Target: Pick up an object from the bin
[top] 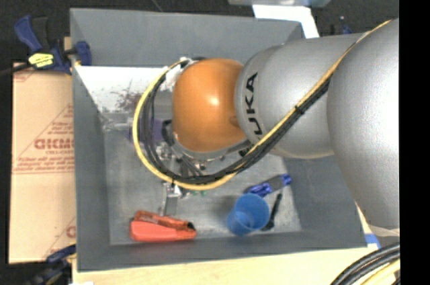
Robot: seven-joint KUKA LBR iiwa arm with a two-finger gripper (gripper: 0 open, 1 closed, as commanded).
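Silver arm (322, 95) w/ orange wrist cover (205, 105), hunched low into grey bin (91, 142), prob. to get jaws down to floor. Jaws mostly hidden under wrist; can't tell if open or closed. Likeliest pick: red-orange clip-like thing (161, 228), flat by front wall, just beyond jaws, apart. Blue cup (247, 215) to its right.

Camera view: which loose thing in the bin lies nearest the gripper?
The flat red-orange piece, just below the gripper in the picture; the blue cup sits farther right.
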